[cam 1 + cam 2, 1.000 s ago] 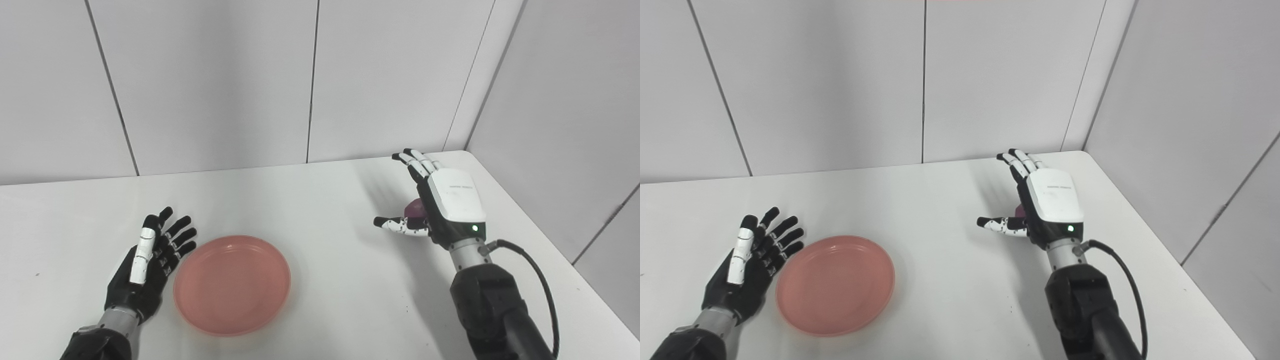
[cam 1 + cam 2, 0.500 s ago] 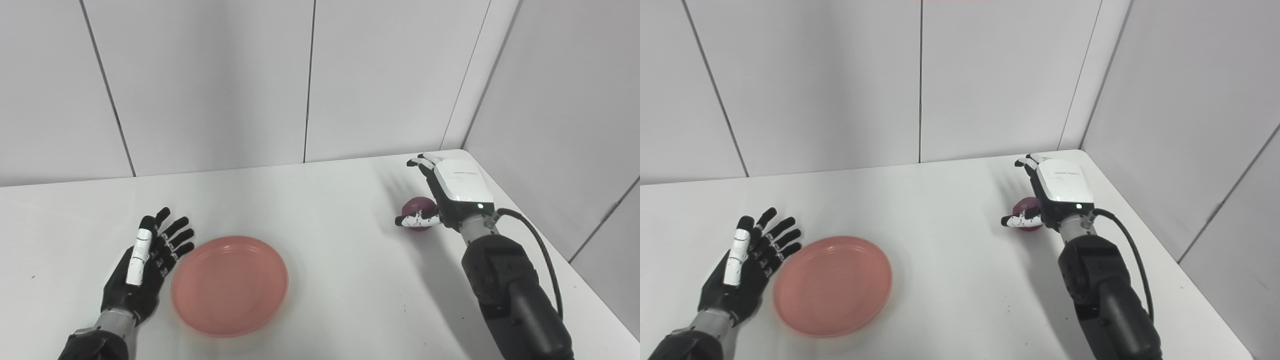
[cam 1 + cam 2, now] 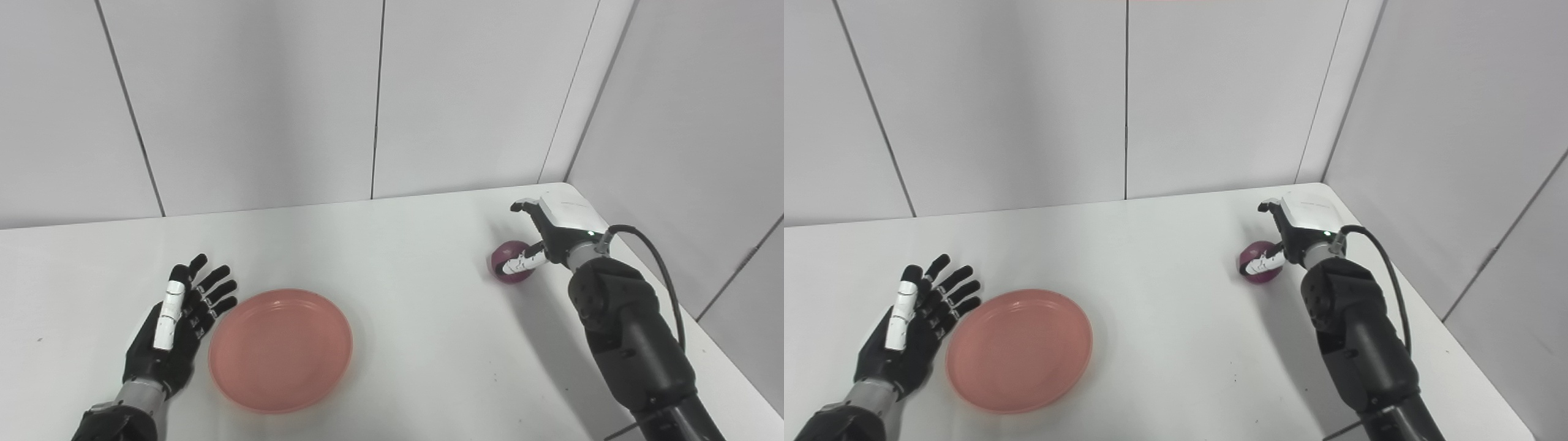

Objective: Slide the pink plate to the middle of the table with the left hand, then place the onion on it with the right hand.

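R hand at the onion, L hand idle by the pink plate

Pink plate (image 3: 280, 350) lies flat on the white table (image 3: 398, 257), empty. L hand (image 3: 177, 318) sits just left of plate, palm up, fingers spread, holding nothing — not touching it that I can see. Onion (image 3: 512, 261), dark purple, rests on table well right of plate, near the far right corner. R hand (image 3: 551, 229) is over it — thumb on its front, fingers curled above; can't tell if it's a real grip.

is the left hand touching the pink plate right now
Apart. The right eye view shows a strip of white table between the open left hand and the pink plate rim.
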### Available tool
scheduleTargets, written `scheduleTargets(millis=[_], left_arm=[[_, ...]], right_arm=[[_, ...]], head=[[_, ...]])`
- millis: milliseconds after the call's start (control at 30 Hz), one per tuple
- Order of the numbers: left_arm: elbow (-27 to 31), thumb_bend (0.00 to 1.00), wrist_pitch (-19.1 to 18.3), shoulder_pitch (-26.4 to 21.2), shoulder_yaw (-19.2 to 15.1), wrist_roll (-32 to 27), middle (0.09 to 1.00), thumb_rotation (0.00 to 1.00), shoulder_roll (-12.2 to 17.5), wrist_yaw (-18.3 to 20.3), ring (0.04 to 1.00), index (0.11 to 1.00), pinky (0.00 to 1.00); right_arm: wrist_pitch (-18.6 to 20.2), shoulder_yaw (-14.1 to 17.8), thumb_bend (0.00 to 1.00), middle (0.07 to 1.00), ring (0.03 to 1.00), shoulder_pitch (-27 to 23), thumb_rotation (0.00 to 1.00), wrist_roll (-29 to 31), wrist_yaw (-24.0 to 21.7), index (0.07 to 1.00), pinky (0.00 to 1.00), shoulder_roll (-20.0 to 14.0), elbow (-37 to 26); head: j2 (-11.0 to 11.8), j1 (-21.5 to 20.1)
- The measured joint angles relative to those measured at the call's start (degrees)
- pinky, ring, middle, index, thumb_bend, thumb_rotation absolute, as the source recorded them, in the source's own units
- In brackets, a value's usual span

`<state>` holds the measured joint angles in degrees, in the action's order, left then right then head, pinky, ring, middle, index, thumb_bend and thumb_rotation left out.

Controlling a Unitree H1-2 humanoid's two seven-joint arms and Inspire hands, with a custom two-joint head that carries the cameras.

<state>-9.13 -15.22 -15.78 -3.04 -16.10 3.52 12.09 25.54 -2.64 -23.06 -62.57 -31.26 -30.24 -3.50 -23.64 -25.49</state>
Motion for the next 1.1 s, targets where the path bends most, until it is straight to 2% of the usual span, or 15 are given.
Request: scheduleTargets(millis=[567, 767, 967, 1100], left_arm=[[0.2, 0.88, 0.0, 0.1, 0.1, 0.0, 0.876, 0.83, 0.0, -0.5, 0.850, 0.947, 0.83], [0.2, 0.87, 0.0, 0.1, 0.1, 0.0, 0.877, 0.84, -0.1, -0.5, 0.851, 0.948, 0.84], [0.2, 0.88, 0.0, 0.1, 0.2, 0.0, 0.872, 0.84, -0.1, -0.7, 0.847, 0.940, 0.84], [0.3, 0.88, 0.0, 0.1, 0.3, 0.0, 0.873, 0.84, -0.1, -0.9, 0.847, 0.947, 0.83]], right_arm=[[0.9, -2.2, 0.98, 0.878, 0.793, -0.3, 0.37, 2.9, -0.3, 0.863, 0.55, 0.3, 5.1], [0.9, -3.7, 0.97, 0.853, 0.763, -0.5, 0.39, 3.2, -0.2, 0.862, 0.53, 0.2, 6.6], [0.9, -4.0, 0.96, 0.826, 0.747, -0.8, 0.37, 3.2, -0.6, 0.848, 0.54, 0.0, 6.7], [0.9, -4.0, 0.93, 0.817, 0.745, -1.2, 0.35, 3.1, -1.7, 0.807, 0.56, 0.0, 6.9]], head=[[-0.4, 0.4], [-0.6, 0.4], [-0.8, 0.5], [-0.9, 0.7]])
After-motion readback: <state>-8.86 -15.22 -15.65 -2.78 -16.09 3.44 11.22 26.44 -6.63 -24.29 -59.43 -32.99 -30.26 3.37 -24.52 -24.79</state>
